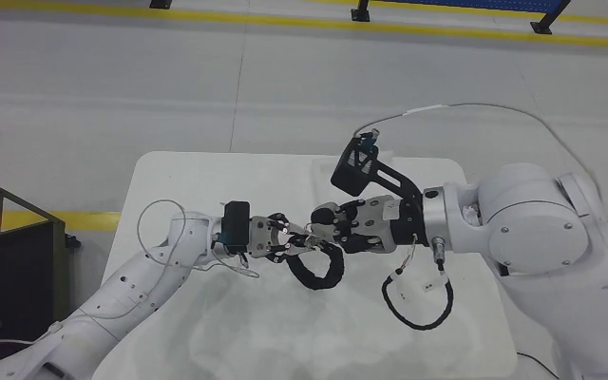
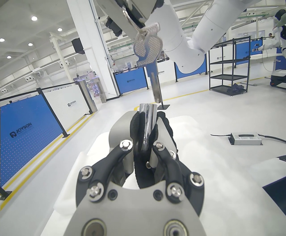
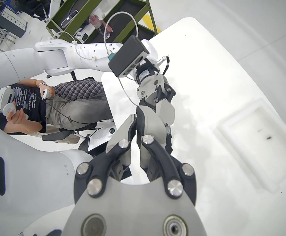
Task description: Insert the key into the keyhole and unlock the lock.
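Top cam: L gripper [image 1: 283, 237] and R gripper [image 1: 310, 234] meet nose to nose above mid table [image 1: 190, 180]. The lock's black cable [image 1: 319, 273] droops in a loop just under them, on the robot's side.

L wrist cam: here's the detail. L gripper [image 2: 145, 125] is clamped on the lock [image 2: 148, 118], a shiny chrome barrel w/ black cable running back between the fingers [image 2: 120, 131], open end pointing away from the palm. Key [image 2: 150, 64] is silver, w/ a dotted, textured head and a plain narrow blade. It dangles from a ring [image 2: 128, 19] that R gripper [image 2: 134, 11] pinches; a 2nd key head sits on the same ring. Blade tip is right beside the barrel's rim, not inside it. Touching or not, can't tell.

R wrist cam: R gripper [image 3: 135, 125] w/ pads pressed tight together, almost no gap. Just past them sits L gripper [image 3: 156, 98], grey and black, shut. This angle adds a shallow rectangular tray on the table top [image 3: 212, 78], off to one side of both grippers.
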